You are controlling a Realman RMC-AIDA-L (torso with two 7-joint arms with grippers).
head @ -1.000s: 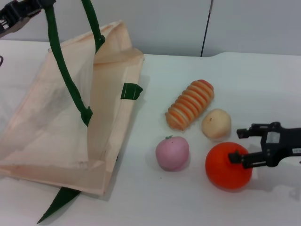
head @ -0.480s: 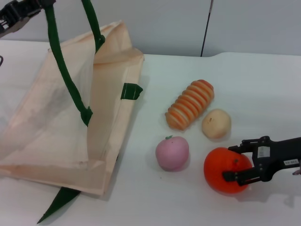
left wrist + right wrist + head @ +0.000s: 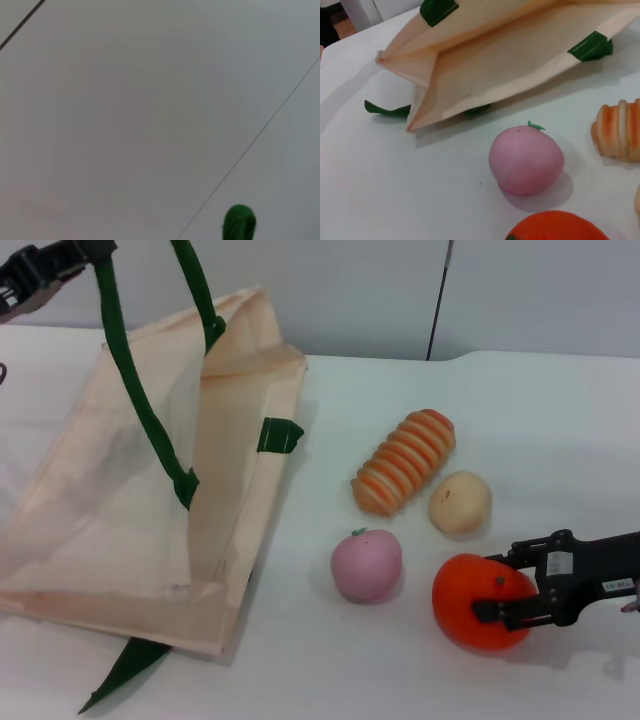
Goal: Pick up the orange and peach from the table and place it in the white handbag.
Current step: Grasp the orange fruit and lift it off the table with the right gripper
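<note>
Since a second ago, the right gripper [image 3: 497, 586] has slid down and leftward across the table [image 3: 560, 420], and its two black fingers [image 3: 497, 609] now straddle the orange [image 3: 478, 602] rather than hanging beside it. One finger lies along the fruit's far upper edge and the other presses against its near right side; the jaws are spread about as wide as the fruit, in contact with it, and the orange sits on the tabletop. Over the last half second little has changed.

Just left of the orange lies the peach [image 3: 367, 564], pale pink with a small green stem, apart from it by a narrow gap. Behind the orange sits a tan-yellow ball [image 3: 460, 502], and beside that a ridged orange-and-cream striped item [image 3: 404, 461] lying at an angle. In the right wrist view the peach [image 3: 526, 159] fills the middle, with the top of the orange [image 3: 555, 226] at the lower edge.

Well to the left, the white handbag [image 3: 130, 510] lies on the table with its mouth held open. The left gripper [image 3: 42, 272], at the upper left corner, lifts one dark green strap handle [image 3: 135, 390]; its fingers are clamped on the strap.
</note>
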